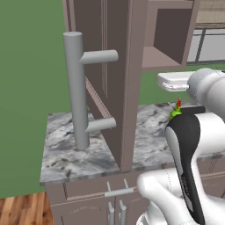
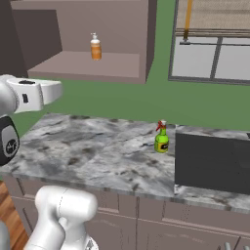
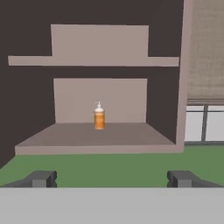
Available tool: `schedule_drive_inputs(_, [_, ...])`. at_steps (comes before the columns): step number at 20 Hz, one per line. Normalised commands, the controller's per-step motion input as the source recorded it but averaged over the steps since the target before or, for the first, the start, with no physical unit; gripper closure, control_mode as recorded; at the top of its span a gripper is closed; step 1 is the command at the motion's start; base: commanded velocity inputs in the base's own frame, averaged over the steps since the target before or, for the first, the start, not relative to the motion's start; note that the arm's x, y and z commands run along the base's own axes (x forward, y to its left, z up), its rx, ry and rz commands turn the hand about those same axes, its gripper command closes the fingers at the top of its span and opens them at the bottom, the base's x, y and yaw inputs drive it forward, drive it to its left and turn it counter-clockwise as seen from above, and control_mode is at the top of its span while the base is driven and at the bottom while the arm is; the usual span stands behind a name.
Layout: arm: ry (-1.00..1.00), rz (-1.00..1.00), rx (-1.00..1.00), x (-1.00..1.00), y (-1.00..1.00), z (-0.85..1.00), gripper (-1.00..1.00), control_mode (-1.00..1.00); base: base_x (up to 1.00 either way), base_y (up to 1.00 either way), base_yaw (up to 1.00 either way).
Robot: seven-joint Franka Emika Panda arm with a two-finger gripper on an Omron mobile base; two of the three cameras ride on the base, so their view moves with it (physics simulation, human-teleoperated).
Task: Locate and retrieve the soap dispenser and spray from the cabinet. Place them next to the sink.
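The cabinet [image 2: 88, 66] stands open, its door [image 1: 110, 66] with the thick grey bar handle [image 1: 77, 88] swung out over the counter. An orange soap dispenser [image 3: 99, 116] with a white pump stands upright at the middle of the lower shelf [image 3: 100, 135], also seen as the soap dispenser [image 2: 95, 47] from the right base. My gripper [image 3: 112, 179] is open and empty, facing the dispenser from some way in front of the shelf. The green spray [image 2: 161, 138] with a red trigger stands upright on the marble counter [image 2: 97, 146], just left of the dark sink [image 2: 210, 161].
The open door juts out above the counter's left part [image 1: 70, 154]. An upper cabinet shelf [image 3: 94, 61] sits over the dispenser. A window with a blind [image 2: 215, 39] is to the right. Drawers with small grey handles [image 1: 118, 191] sit below the counter.
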Motion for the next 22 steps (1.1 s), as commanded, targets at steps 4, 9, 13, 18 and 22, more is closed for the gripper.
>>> schedule_drive_inputs(4, [0.05, 0.02, 0.0, 0.11, 0.01, 0.05, -1.0, -1.0, 0.0, 0.0, 0.0])
schedule_drive_inputs(9, [0.06, 0.04, 0.0, 0.14, 0.06, 0.04, -1.0, -1.0, 0.0, 0.0, 0.0])
schedule_drive_inputs(13, [0.05, 0.05, 0.0, 0.14, 0.03, 0.03, -1.0, -1.0, 0.0, 0.0, 0.0])
schedule_drive_inputs(18, [0.04, 0.04, 0.0, 0.16, 0.04, 0.0, -1.0, -1.0, 0.0, 0.0, 0.0])
schedule_drive_inputs(22, [0.04, 0.02, -0.02, 0.31, 0.05, 0.0, -1.0, -1.0, 0.0, 0.0, 0.0])
